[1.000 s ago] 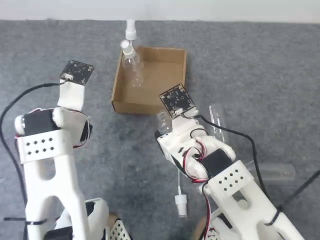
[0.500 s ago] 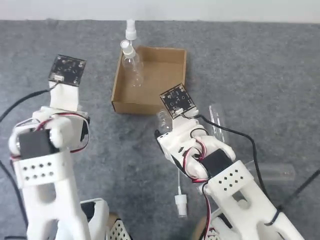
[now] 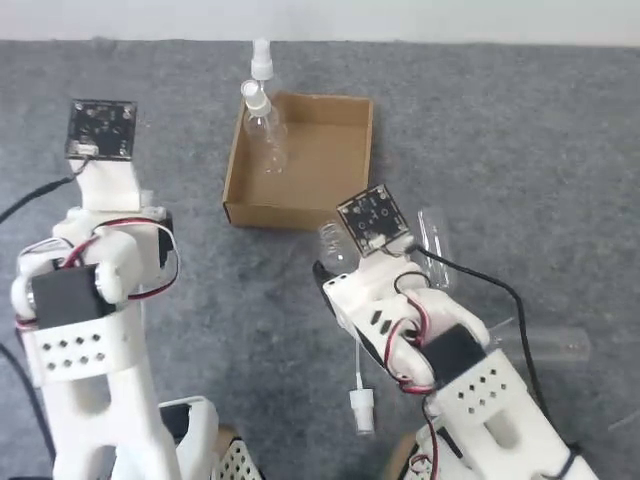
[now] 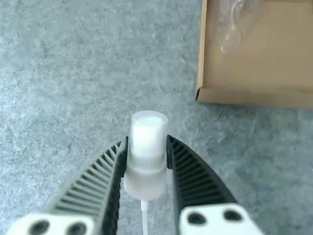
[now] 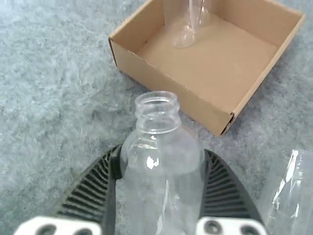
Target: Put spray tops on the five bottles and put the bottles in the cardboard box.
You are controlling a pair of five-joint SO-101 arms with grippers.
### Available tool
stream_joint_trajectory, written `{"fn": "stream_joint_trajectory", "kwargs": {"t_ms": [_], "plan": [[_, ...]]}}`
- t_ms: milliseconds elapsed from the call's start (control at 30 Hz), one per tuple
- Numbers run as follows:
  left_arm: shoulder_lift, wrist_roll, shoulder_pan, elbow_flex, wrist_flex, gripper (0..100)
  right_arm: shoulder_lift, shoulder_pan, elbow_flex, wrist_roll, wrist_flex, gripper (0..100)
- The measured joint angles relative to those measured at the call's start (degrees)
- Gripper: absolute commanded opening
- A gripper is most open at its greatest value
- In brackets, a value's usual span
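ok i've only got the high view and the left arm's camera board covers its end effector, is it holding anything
Observer: Yes. In the left wrist view the left end effector is shut on a white spray top, with the thin tube running back toward the wrist.
Operator: good, and the right one, is there a top on what it's holding
Observer: No. The right wrist view shows the right end effector shut on a clear bottle whose neck is open and bare, pointing toward the near wall of the cardboard box.
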Motion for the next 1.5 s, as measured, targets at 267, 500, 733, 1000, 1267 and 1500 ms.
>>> {"fn": "stream_joint_trajectory", "kwargs": {"t_ms": [267, 500, 733, 1000, 1267, 1500], "plan": [[0.0, 3.87, 4.04, -1.67, 0.0, 1, -0.97, 0.0, 0.09, 0.0, 0.0, 10.2], [0.0, 9.67, 8.79, -1.67, -3.78, 1, -1.58, 0.0, 0.09, 0.0, 0.0, 10.2], [-1.85, 14.15, 12.75, -1.67, -7.03, 1, -1.58, 0.0, 0.09, 0.0, 0.0, 10.2], [-10.02, 14.42, 16.09, -1.67, -7.82, 1, -1.58, 0.0, 0.09, 0.0, 0.0, 10.2], [-10.64, 14.42, 16.97, -1.67, -7.82, 1, -11.16, 0.09, 4.66, 0.0, 0.0, 10.2], [-10.64, 14.42, 20.84, -1.67, -9.93, 1, -19.34, 0.0, 7.74, 0.0, 0.0, 10.4]]}}
